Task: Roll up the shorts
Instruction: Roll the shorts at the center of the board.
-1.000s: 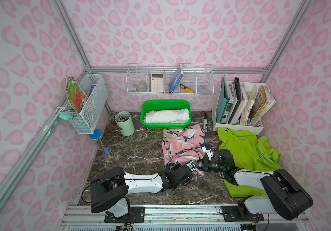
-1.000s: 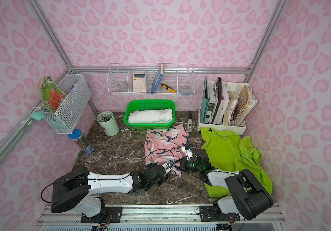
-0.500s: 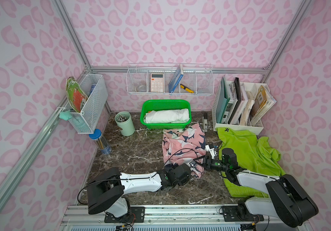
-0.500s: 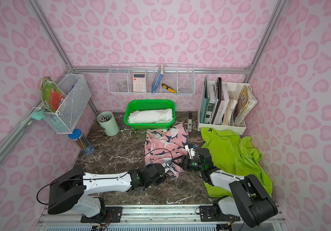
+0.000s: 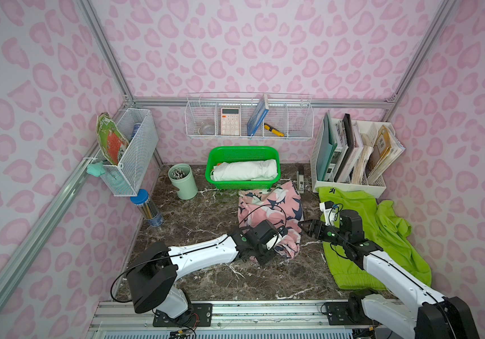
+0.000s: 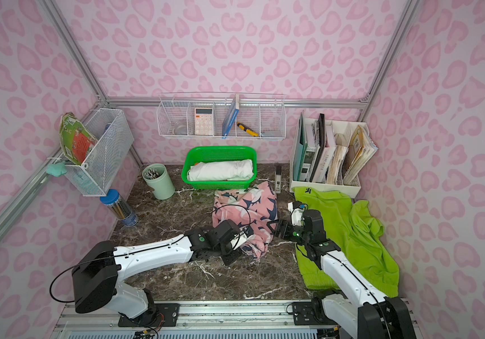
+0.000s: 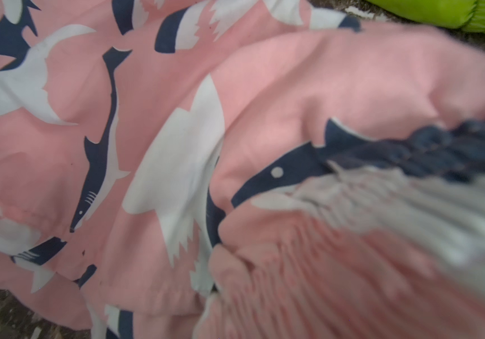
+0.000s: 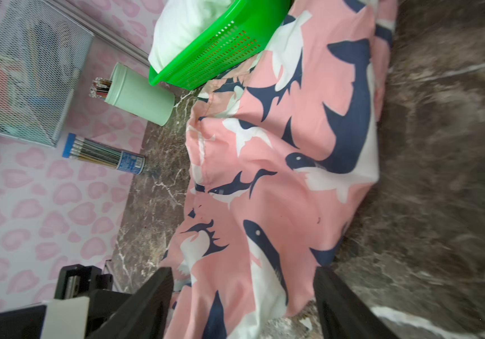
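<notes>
The pink shark-print shorts [image 5: 270, 205] [image 6: 247, 205] lie crumpled mid-table, their near end bunched up. My left gripper [image 5: 283, 239] [image 6: 250, 234] is buried in that near end and shut on the gathered waistband [image 7: 338, 264]; cloth hides its fingers. Beside the shorts' right edge, my right gripper [image 5: 304, 226] [image 8: 241, 293] stands open, its black fingers [image 8: 153, 296] wide apart over the pink cloth [image 8: 279, 176] with nothing pinched. The lime green shorts [image 5: 382, 229] [image 6: 352, 229] lie spread at the right under the right arm.
A green basket [image 5: 242, 148] holding white cloth stands just behind the pink shorts. A mint pencil cup [image 5: 183, 182] and a pencil tube [image 5: 149, 210] stand at the left. A white file rack [image 5: 352, 182] sits back right. Wire baskets hang on the walls.
My right gripper has opened, let go of the pink shorts' edge and shifted slightly toward the back. The left gripper has stayed shut on the near end.
</notes>
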### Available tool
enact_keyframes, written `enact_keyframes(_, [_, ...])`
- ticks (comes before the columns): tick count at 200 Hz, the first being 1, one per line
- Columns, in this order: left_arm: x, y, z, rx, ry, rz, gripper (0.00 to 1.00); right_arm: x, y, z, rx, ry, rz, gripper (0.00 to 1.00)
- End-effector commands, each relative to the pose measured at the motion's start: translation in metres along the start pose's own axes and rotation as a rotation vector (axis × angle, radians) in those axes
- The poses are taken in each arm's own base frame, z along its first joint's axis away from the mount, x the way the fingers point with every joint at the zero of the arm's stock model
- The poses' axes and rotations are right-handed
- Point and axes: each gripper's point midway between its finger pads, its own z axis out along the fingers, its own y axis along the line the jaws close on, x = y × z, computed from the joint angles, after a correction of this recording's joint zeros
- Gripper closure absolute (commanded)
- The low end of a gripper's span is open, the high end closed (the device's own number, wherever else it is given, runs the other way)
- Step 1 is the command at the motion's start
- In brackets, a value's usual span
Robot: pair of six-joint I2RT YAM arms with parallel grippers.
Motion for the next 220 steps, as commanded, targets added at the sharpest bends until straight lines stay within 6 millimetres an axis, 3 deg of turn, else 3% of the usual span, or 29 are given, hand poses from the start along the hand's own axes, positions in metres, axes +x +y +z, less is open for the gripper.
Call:
enact_keyframes(1, [0.022,-0.023,-0.002,0.174,0.13,-0.008,1.0,-0.002,-0.016,-0.011,0.144,-0.035,-0.135,0.21])
enact_keyframes(42, [0.029,-0.036,-0.001,0.342,0.245,-0.056,1.0,-0.01,0.007,-0.028,0.18,-0.146,-0.434,0.22])
enact_keyframes(94, [0.022,-0.024,0.001,0.459,0.311,-0.139,1.0,-0.004,0.049,-0.036,0.1,-0.269,-0.701,0.23])
enact_keyframes(121, [0.023,-0.017,0.005,0.527,0.394,-0.172,1.0,0.014,0.065,-0.036,0.056,-0.233,-0.901,0.26])
enact_keyframes(135, [0.032,-0.011,0.012,0.527,0.453,-0.194,1.0,0.022,0.069,-0.037,0.048,-0.214,-0.991,0.22])
enact_keyframes(140, [0.025,-0.007,0.011,0.527,0.443,-0.189,1.0,0.024,0.071,-0.037,0.041,-0.211,-1.023,0.21])
enact_keyframes(178, [0.029,0.003,0.014,0.561,0.477,-0.228,1.0,0.049,0.085,-0.041,-0.03,-0.153,-1.289,0.15])
enact_keyframes(220, [0.034,0.008,0.025,0.592,0.538,-0.256,1.0,0.088,0.079,-0.024,-0.078,-0.024,-1.517,0.11])
